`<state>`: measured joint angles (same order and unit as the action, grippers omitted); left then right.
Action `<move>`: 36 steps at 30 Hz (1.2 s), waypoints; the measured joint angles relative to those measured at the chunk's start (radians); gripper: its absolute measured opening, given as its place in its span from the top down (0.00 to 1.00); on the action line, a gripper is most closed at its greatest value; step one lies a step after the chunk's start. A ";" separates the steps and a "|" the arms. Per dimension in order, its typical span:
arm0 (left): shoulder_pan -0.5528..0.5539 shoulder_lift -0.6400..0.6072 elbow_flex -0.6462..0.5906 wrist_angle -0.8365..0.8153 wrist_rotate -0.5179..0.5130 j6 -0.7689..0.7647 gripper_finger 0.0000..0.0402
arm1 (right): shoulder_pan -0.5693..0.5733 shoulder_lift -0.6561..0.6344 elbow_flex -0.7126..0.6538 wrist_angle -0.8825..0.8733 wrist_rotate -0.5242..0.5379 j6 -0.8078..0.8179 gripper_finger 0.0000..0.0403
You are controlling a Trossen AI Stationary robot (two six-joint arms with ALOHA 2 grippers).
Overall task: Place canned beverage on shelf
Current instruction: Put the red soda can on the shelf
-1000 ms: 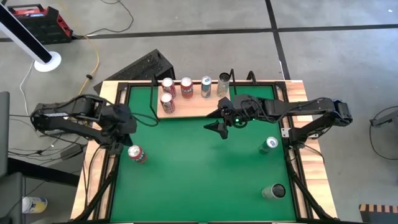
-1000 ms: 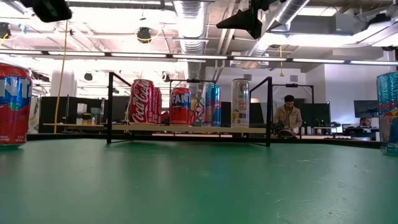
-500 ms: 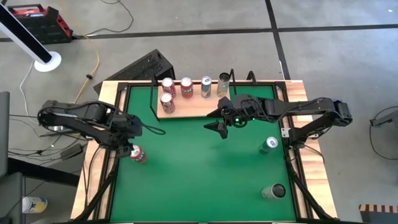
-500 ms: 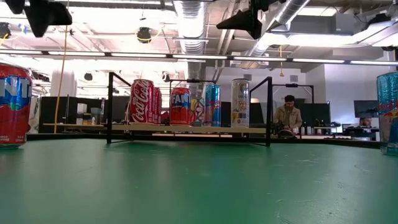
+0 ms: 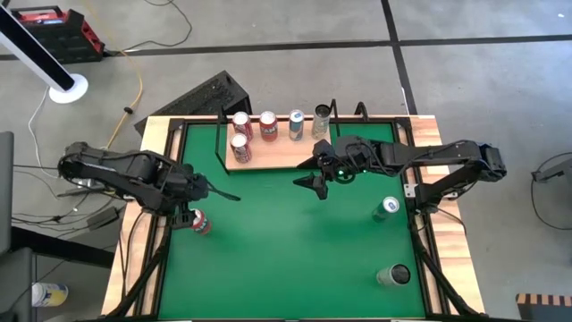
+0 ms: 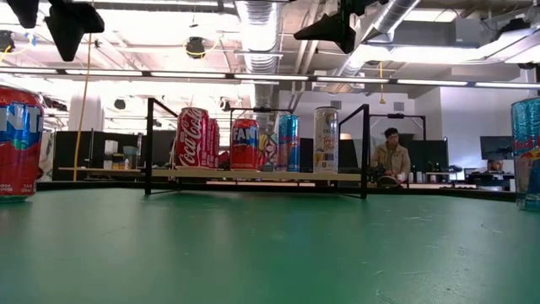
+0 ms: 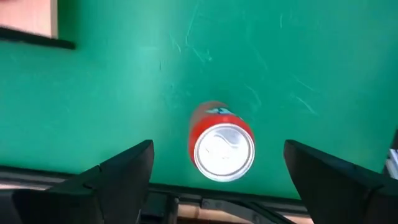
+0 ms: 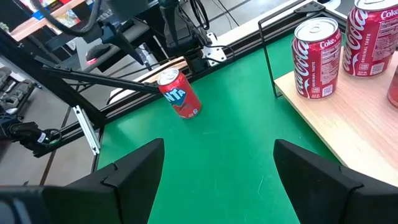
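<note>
A red can (image 5: pixel 198 221) stands upright on the green table near its left edge; it also shows in the left wrist view (image 7: pixel 224 146) and the low view (image 6: pixel 17 139). My left gripper (image 6: pixel 49 21) hangs open above it, its fingers on either side of the can's top and clear of it. The shelf (image 5: pixel 268 154), a pale board with a black wire frame, stands at the far middle with several cans upright on it. My right gripper (image 5: pixel 313 179) hovers open in front of the shelf, holding nothing.
A blue and silver can (image 5: pixel 386 208) stands at the table's right and a dark can (image 5: pixel 393 275) at the near right. Wooden planks (image 5: pixel 134 241) and black rails line the table's sides. Bare green mat lies in the middle.
My left gripper has opened. It has dropped a little. The can has stayed in place.
</note>
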<state>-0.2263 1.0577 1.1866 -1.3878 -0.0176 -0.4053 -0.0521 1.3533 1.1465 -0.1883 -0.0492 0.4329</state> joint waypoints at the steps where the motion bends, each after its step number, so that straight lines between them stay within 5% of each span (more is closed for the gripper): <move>1: -0.014 -0.003 0.000 0.006 -0.016 0.001 0.15 | 0.000 0.000 0.000 0.000 -0.001 0.000 0.19; 15: -0.142 -0.126 -0.258 0.185 -0.073 -0.146 0.15 | 0.012 0.000 0.000 -0.002 -0.002 -0.026 0.19; 36: -0.186 -0.129 -0.432 0.283 -0.067 -0.227 0.15 | 0.011 0.000 0.000 -0.002 -0.002 -0.023 0.19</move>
<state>-0.4126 0.9291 0.7549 -1.1050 -0.0849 -0.6324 -0.0410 1.3533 1.1465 -0.1905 -0.0513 0.4097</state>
